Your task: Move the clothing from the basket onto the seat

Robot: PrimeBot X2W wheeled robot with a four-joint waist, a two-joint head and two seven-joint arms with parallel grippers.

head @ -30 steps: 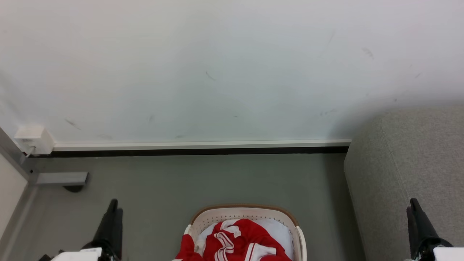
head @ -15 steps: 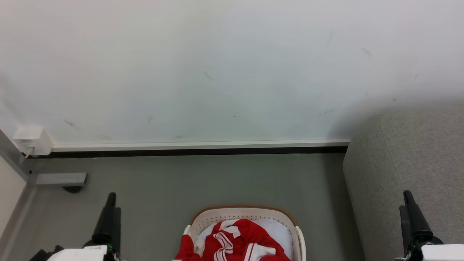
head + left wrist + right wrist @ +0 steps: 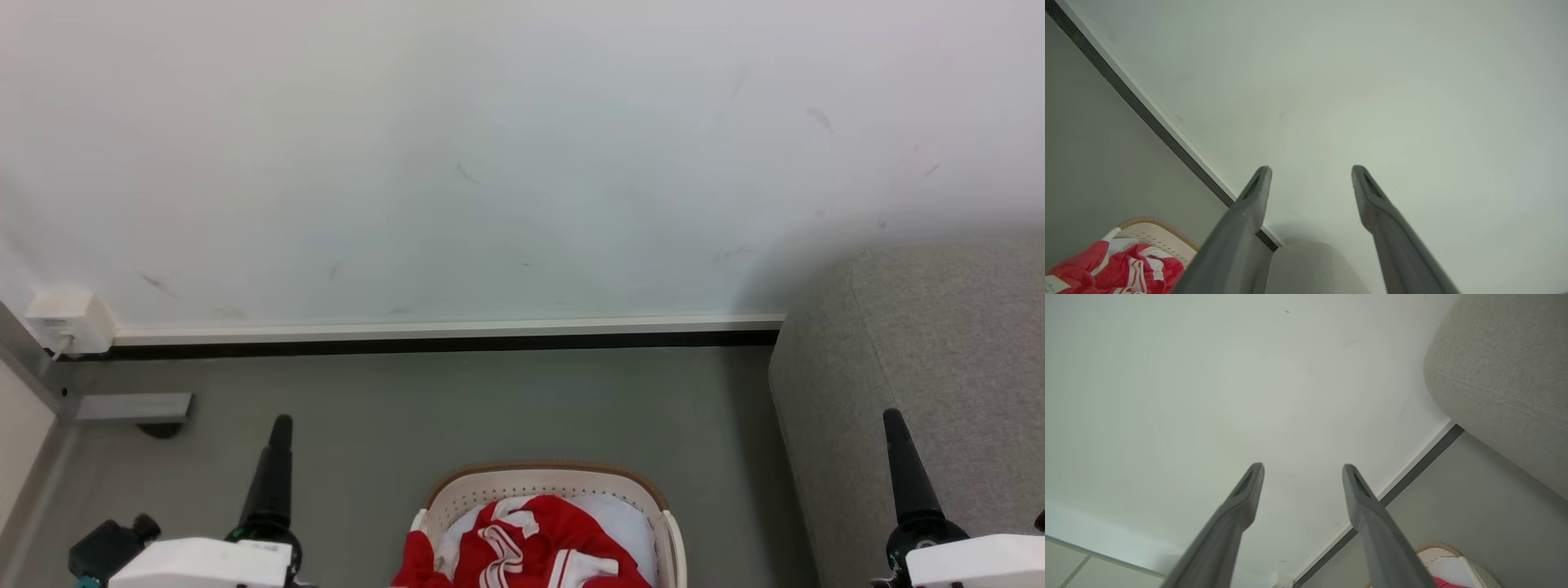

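Note:
The cream-white basket (image 3: 545,483) stands on the grey floor at the bottom middle of the head view. Inside it lies the red clothing (image 3: 531,547) with white stripes, one fold hanging over the left rim. The grey seat (image 3: 931,351) rises at the right. My left gripper (image 3: 279,426) is to the basket's left and my right gripper (image 3: 891,418) is in front of the seat; both point toward the wall. The left wrist view has my left gripper (image 3: 1310,170) open and empty, the clothing (image 3: 1118,267) and basket (image 3: 1157,232) at lower left. My right gripper (image 3: 1303,468) is also open and empty, the seat (image 3: 1506,363) at upper right.
A pale wall with a white and black baseboard (image 3: 449,336) closes the far side. A white socket box (image 3: 67,322) and a grey metal bracket (image 3: 135,406) sit at the left. A pale bluish-white cloth (image 3: 629,523) lies under the clothing.
Both grippers have opened from about half open and their fingers have risen further up the head view. The basket and the clothing have stayed in place.

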